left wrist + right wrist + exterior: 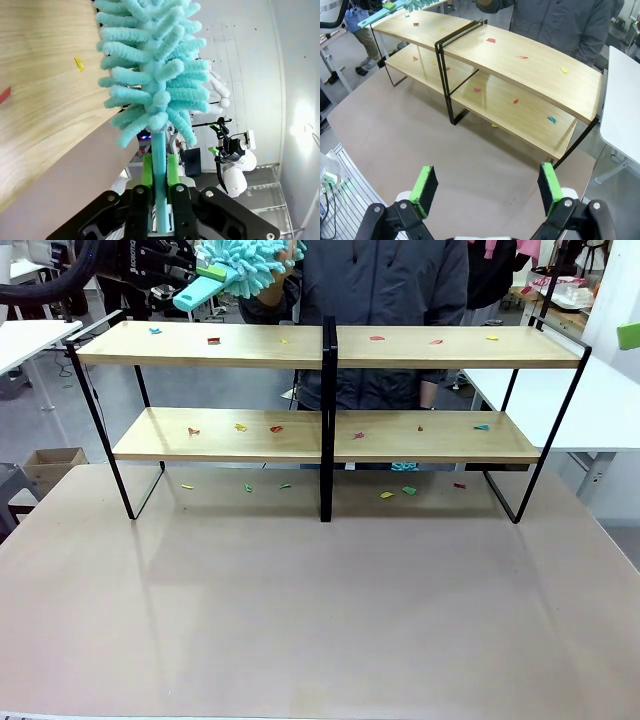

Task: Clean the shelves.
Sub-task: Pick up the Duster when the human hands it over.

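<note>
Overhead, left fingers [146,172] grip one duster [155,65]; two joined shelves [250,345]

Small coloured scraps [213,340] across shelves [250,348] and table [320,620]

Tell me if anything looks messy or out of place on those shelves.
Yes: small coloured scraps lie scattered over both tiers of the shelves and on the table beneath. The shelves themselves look straight and undamaged.
</note>
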Controlling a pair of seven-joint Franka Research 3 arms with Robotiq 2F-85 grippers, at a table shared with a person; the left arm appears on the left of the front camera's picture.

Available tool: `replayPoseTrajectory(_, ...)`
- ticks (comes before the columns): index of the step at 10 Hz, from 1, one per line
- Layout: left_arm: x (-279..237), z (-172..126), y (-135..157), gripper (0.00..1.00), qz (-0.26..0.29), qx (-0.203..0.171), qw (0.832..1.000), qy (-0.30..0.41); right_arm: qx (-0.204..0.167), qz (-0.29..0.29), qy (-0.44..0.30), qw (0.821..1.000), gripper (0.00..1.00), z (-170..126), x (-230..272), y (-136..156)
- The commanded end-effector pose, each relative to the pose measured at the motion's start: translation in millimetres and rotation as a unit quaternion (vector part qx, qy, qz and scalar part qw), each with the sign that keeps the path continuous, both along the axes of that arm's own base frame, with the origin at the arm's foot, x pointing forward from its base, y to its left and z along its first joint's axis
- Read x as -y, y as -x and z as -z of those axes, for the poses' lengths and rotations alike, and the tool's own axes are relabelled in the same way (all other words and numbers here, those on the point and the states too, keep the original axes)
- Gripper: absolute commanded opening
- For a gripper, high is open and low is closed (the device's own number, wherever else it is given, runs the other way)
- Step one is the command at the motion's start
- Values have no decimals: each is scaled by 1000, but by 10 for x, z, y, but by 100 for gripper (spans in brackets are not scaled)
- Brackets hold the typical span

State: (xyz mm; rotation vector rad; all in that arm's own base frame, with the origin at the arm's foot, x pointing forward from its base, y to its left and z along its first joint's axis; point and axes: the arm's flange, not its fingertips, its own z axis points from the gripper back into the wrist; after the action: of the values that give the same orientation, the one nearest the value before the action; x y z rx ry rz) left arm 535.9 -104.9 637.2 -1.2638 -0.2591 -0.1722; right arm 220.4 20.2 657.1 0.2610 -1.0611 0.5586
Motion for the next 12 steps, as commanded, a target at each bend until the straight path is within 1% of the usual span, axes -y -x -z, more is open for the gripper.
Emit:
replayPoseTrajectory(1, -281, -144, 134, 0, 42, 42, 998, -2, -1, 0, 0, 1000, 100, 3, 6, 4)
replayPoseTrajectory(2, -618, -294, 276, 0, 90, 57, 994, -21, -1, 0, 0, 1000, 100, 3, 6, 4)
replayPoseTrajectory(3, -1064, -450, 462, 0, 100, 89, 989, -59, -1, 0, 0, 1000, 100, 3, 6, 4)
replayPoseTrajectory(4, -1598, -581, 731, 0, 84, 119, 985, -92, -1, 0, 0, 1000, 100, 3, 6, 4)
replayPoseTrajectory(5, -2040, -634, 912, 0, 51, 137, 983, -114, -1, 0, 0, 1000, 100, 3, 6, 4)
replayPoseTrajectory(6, -2401, -698, 1082, 0, 27, 141, 982, -121, -1, 0, 0, 1000, 100, 3, 6, 4)
replayPoseTrajectory(7, -2676, -758, 1258, 0, 5, 158, 979, -129, -1, 0, 0, 1000, 100, 3, 6, 4)
replayPoseTrajectory(8, -2887, -804, 1396, 0, -18, 171, 975, -143, -1, 0, 0, 1000, 100, 3, 6, 4)
replayPoseTrajectory(9, -3065, -831, 1489, 0, -48, 175, 970, -164, -1, 0, 0, 1000, 100, 3, 6, 4)
replayPoseTrajectory(10, -3197, -828, 1538, 0, -73, 172, 966, -178, -1, 0, 0, 1000, 100, 3, 6, 4)
replayPoseTrajectory(11, -3275, -832, 1559, 0, -94, 167, 968, -165, -1, 0, 0, 1000, 100, 3, 6, 4)
replayPoseTrajectory(12, -3266, -814, 1560, 0, -111, 172, 963, -173, -1, 0, 0, 1000, 100, 3, 6, 4)
